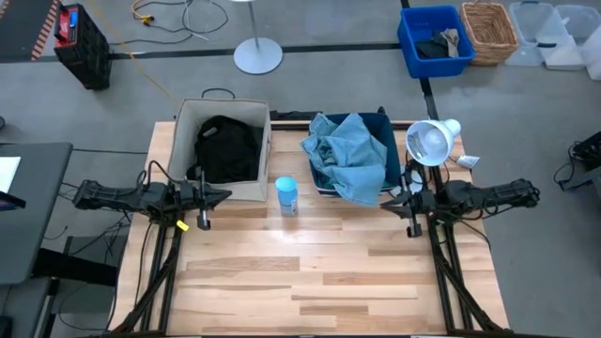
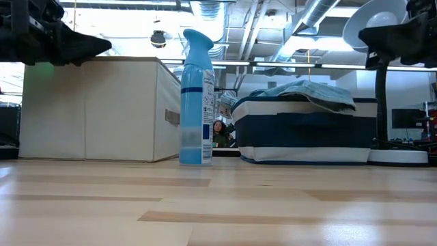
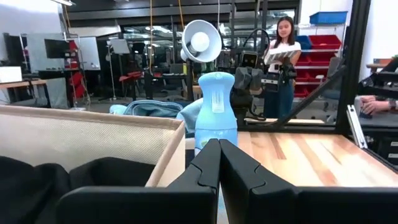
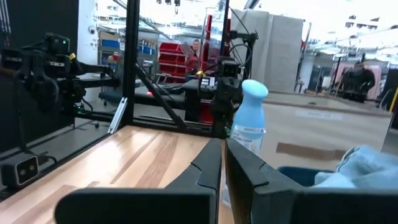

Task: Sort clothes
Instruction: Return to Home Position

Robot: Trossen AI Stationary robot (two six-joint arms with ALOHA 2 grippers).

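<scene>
Left gripper (image 1: 214, 196): fingers pressed together, holding nothing. The left wrist view shows the two dark fingers (image 3: 208, 165) meeting along one line. The gripper hangs over the left side of the table (image 1: 310, 282), just in front of the beige fabric box (image 1: 187, 120), and points toward the table's centre.

Right gripper (image 1: 389, 199): fingers drawn together with only a thin slit between them, holding nothing. It hangs over the right side of the table, at the front right corner of the navy fabric bin (image 1: 387, 120), and points inward toward the left gripper.

A light blue spray bottle (image 1: 286, 197) stands upright on the table between the two grippers and apart from both.

Dark clothes (image 1: 228, 148): a black heap lies inside the beige fabric box. Its long axis runs front to back along the box. Separate dark garments cannot be told apart in the heap.

Pale grey-blue trousers (image 1: 352, 155): these lie crumpled on top of the navy fabric bin and rise above its rim in the low view. The long axis runs diagonally from the bin's back left to its front right. One fold hangs over the front rim toward the table.

A white lamp (image 1: 430, 141) stands just to the right of the bin.
</scene>
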